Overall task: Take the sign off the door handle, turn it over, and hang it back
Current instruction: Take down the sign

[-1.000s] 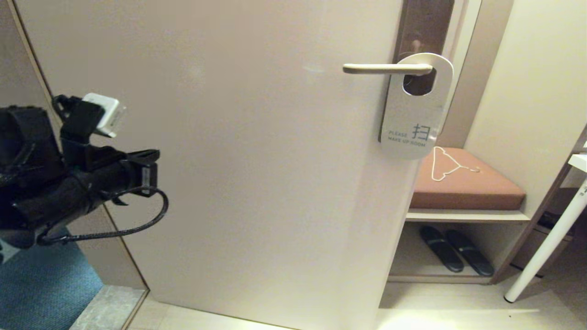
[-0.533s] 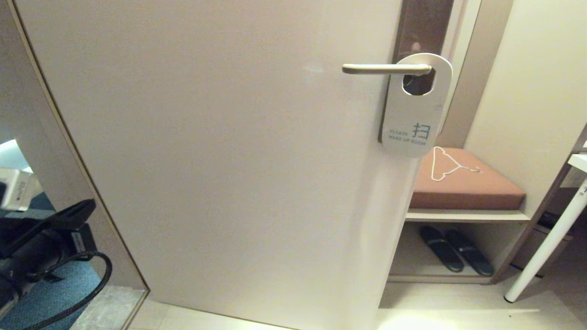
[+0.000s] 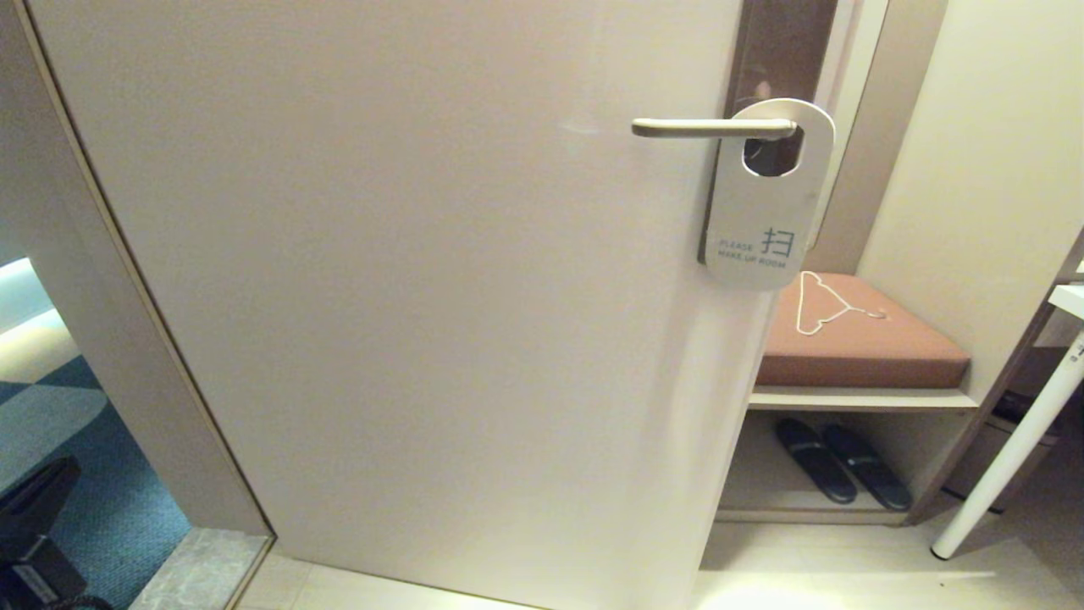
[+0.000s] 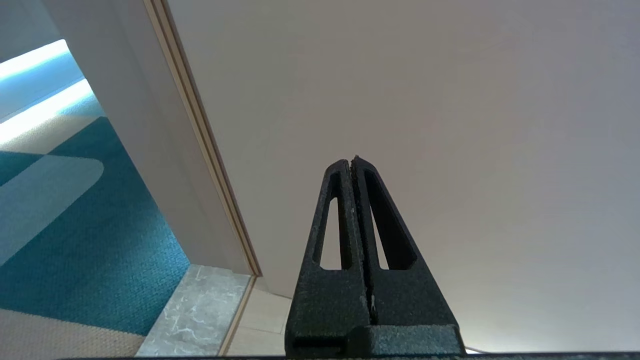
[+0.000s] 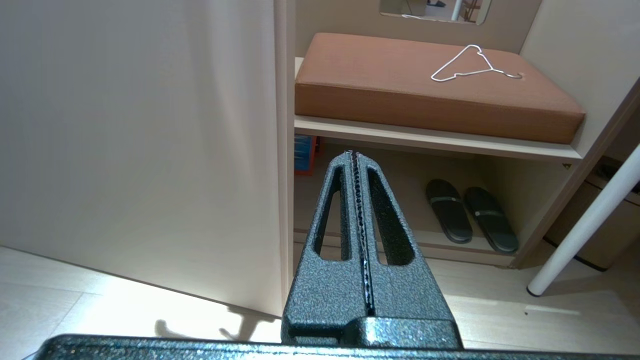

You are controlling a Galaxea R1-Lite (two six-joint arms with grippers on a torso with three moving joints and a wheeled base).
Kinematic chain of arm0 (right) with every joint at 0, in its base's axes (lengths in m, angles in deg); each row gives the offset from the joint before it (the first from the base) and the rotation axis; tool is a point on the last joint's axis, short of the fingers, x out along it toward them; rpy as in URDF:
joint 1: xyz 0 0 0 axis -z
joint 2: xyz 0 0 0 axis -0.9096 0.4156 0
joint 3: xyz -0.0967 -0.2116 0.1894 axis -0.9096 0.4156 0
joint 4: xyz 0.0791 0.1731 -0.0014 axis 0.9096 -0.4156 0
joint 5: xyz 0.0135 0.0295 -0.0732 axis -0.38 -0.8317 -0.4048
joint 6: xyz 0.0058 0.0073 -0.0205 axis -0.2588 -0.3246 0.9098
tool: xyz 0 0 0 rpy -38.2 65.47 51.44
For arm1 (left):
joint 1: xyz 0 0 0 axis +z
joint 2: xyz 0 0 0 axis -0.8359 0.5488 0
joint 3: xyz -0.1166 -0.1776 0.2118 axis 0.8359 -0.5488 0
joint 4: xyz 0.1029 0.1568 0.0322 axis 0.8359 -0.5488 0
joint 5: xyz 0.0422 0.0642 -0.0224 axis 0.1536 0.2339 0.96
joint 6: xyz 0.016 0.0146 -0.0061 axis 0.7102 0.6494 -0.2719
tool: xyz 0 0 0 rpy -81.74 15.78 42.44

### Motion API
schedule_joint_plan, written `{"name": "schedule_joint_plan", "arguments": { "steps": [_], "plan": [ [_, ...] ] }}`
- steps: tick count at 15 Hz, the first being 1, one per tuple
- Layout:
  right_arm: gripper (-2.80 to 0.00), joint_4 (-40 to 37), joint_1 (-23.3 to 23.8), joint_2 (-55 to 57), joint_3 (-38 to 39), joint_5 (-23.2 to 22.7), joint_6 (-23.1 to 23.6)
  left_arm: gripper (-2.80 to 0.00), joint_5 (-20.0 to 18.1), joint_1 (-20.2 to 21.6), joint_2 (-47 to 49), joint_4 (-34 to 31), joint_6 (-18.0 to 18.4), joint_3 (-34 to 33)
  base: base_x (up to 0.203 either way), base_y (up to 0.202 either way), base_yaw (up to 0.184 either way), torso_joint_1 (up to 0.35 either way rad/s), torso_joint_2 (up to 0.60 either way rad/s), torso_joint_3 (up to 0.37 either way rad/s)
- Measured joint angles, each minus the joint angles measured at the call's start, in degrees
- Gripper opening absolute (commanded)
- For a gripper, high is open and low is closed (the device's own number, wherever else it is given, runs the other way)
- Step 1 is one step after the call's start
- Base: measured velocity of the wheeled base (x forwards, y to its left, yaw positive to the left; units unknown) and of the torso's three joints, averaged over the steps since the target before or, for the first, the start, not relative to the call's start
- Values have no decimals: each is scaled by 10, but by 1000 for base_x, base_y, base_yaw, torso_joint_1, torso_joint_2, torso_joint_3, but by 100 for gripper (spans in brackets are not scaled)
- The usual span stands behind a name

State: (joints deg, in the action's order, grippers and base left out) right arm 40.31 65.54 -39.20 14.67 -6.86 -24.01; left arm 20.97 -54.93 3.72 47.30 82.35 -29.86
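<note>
A pale grey door sign (image 3: 762, 212) reading "PLEASE MAKE UP ROOM" hangs by its cut-out on the metal lever handle (image 3: 711, 128) at the door's upper right. My left gripper (image 4: 352, 161) is shut and empty, low down by the door's left edge, far from the sign; only a bit of the left arm (image 3: 30, 534) shows at the bottom left of the head view. My right gripper (image 5: 354, 153) is shut and empty, low in front of the door's right edge, and does not show in the head view.
The large beige door (image 3: 440, 280) fills the middle. Right of it is a shelf with a brown cushion (image 3: 855, 339) bearing a white wire hanger (image 3: 817, 303), black slippers (image 3: 843, 473) beneath. A white table leg (image 3: 1008, 457) slants at the far right. Teal carpet (image 3: 102, 500) lies left.
My left arm has dropped from mid-height at the left down to the bottom left corner, almost out of the head view. The sign and handle have not moved.
</note>
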Motion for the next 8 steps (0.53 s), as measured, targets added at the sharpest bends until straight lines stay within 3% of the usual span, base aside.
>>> {"name": "schedule_joint_plan", "arguments": {
  "steps": [2,8],
  "plan": [
    [-280,0,0,0,0,0,-1,-280,-3,0,-67,-53,3,-7,0,0,0,0,0,0],
    [-280,0,0,0,0,-1,-1,-280,-33,-4,-300,-296,38,-12,0,0,0,0,0,0]
  ]
}}
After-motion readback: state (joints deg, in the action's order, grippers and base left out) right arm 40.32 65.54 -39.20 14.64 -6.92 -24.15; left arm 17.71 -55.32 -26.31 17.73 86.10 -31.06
